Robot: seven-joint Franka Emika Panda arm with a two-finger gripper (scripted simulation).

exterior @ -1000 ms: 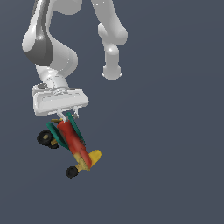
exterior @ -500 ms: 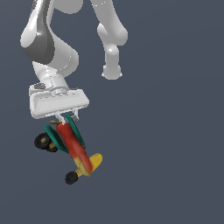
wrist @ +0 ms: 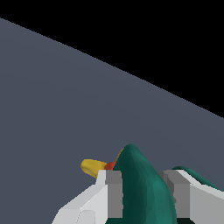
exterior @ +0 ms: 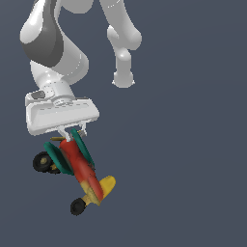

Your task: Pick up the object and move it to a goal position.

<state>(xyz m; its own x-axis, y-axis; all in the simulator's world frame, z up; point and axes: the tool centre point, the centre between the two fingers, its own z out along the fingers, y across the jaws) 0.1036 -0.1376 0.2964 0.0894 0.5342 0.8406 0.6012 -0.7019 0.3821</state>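
The gripper (exterior: 71, 134) is clamped on the plane (exterior: 79, 169) by one teal wing (wrist: 142, 188), a pad pressed to each face of it in the wrist view. The plane hangs below the hand on the exterior view's left, nose end up at the fingers, red body slanting down toward the yellow tail (exterior: 106, 185), front wheels (exterior: 44, 162) to the left and the tail wheel (exterior: 77, 206) lowest. Judgement: the step in hand is the carry to the goal, which no frame shows. The hold is off-centre on a thin wing, so the plane could swing or pivot; travel should be smooth, grip force constant, no quick wrist turns. The arm descends from the upper left, elbow bent, hand pointing roughly downward with a slight tilt.
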